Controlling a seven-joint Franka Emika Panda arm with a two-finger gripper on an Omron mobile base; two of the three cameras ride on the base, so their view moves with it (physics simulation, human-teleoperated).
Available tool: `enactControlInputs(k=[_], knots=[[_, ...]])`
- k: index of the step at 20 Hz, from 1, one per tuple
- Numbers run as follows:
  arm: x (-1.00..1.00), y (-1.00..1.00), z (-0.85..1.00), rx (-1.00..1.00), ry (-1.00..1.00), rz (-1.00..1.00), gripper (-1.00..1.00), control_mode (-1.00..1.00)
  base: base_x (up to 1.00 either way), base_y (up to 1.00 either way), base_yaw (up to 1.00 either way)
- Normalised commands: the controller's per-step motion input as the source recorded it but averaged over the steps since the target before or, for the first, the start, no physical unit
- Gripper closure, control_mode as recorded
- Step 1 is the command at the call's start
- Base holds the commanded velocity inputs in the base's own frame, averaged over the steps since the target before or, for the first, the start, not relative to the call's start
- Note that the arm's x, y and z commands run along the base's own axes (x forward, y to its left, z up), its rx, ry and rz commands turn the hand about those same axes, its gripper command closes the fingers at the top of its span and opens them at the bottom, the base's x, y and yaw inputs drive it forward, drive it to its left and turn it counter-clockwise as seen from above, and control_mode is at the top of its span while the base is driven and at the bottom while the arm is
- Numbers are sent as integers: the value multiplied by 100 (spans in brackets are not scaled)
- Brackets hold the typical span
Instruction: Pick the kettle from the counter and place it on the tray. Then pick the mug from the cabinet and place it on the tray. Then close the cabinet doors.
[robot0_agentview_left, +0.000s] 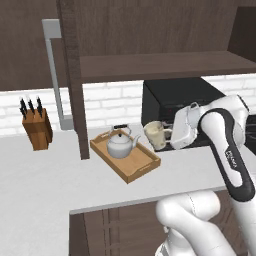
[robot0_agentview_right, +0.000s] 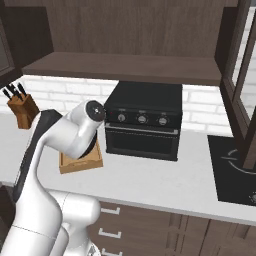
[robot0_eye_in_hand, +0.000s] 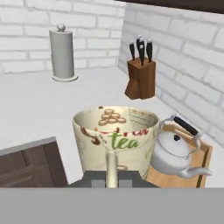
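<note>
In the left base view, starting at centre-left, you have the tray (robot0_agentview_left: 141, 170) on the surface (robot0_agentview_left: 45, 175) with the kettle (robot0_agentview_left: 120, 143) already sitting in it. Just right of that, the mug (robot0_agentview_left: 156, 134) hangs above the tray's far right corner, and the gripper (robot0_agentview_left: 172, 136) has its jaws closed on the mug's handle. Treat the mug as light, rigid and breakable; a handle hold lets it swing, so lower it gently onto bare tray beside the kettle.

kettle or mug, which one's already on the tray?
The kettle: it sits on the wooden tray. The mug is off it, held by its handle in the gripper beside the tray's right edge.
</note>
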Motion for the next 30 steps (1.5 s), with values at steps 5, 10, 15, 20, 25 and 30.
enactControlInputs(k=[5,10,15,20,25,30], knots=[[20,0,-74,0,0,5,100,-100,0,0,0],[16,0,-61,0,0,7,100,-100,0,0,0],[29,0,-49,0,-1,6,100,-100,0,0,0],[49,0,-24,0,-1,5,100,-100,0,0,0],[54,0,-26,0,0,6,100,-100,0,0,0],[45,0,-27,0,0,8,100,-100,0,0,0]])
